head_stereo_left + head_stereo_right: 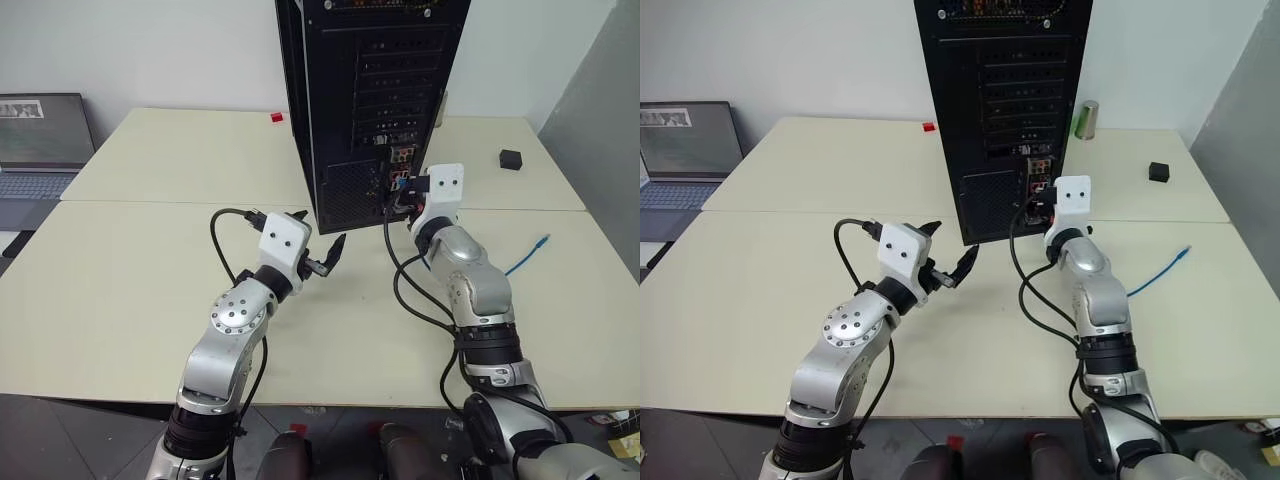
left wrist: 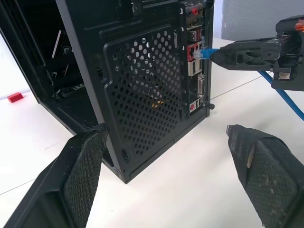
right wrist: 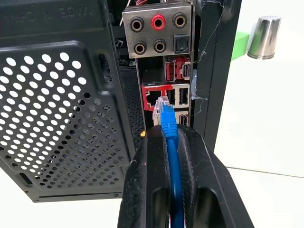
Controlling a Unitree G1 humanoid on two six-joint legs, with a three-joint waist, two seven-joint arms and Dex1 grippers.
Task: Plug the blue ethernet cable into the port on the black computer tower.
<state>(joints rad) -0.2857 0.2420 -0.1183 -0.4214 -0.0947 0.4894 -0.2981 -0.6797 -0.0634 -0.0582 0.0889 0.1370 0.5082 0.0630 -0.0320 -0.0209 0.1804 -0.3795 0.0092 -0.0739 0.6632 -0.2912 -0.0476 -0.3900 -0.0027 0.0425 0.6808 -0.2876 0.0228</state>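
I'm at insertion: my right pincer (image 3: 167, 137) pinches the blue ethernet cable (image 3: 169, 124), its plug mid-frame just short of the port (image 3: 152, 99) on the black computer tower (image 3: 66, 109). Next I'd nudge it straight in. Left pincer (image 1: 318, 240) is spread, idle.

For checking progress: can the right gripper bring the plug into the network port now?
Probably yes: the right gripper holds the blue cable, its plug just before the port, with nothing between.
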